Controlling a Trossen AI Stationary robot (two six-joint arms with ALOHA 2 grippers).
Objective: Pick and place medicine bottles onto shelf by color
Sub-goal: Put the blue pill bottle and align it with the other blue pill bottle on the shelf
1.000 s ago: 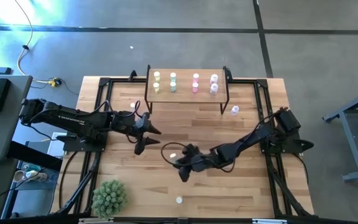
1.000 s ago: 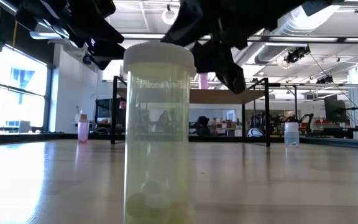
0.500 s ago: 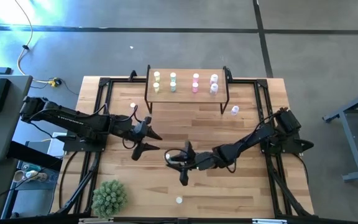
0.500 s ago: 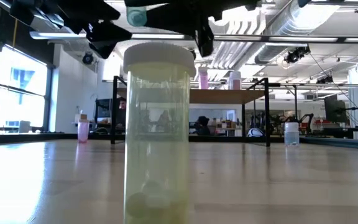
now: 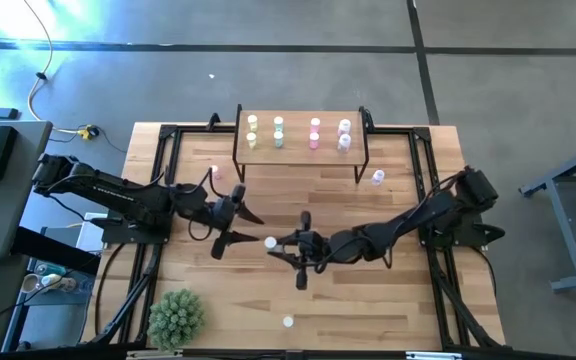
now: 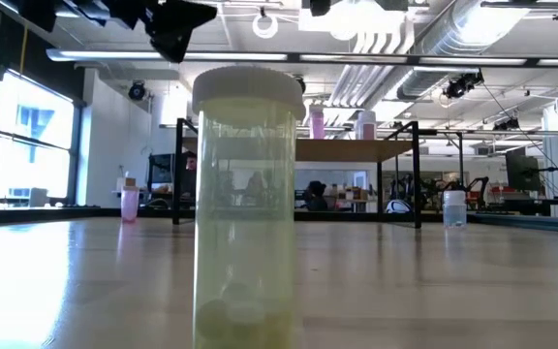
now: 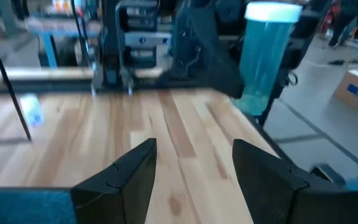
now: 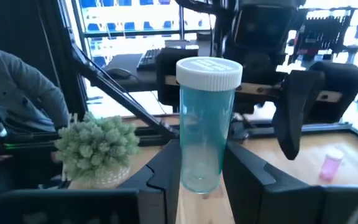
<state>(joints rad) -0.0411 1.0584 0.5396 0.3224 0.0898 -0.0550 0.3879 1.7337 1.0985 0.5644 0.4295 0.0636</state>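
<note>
Right wrist view: right gripper [image 8: 197,177] clamps a teal-looking bottle [image 8: 205,124] upright, so keep it level toward the open-fingered left gripper [image 7: 191,165].

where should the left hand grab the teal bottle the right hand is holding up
Grip the teal bottle's upper body, just under the white cap: the right hand clamps the lower part, leaving only that free. It stands upright, so the open left hand probably does best coming in level, a finger on each side of the round wall.
</note>
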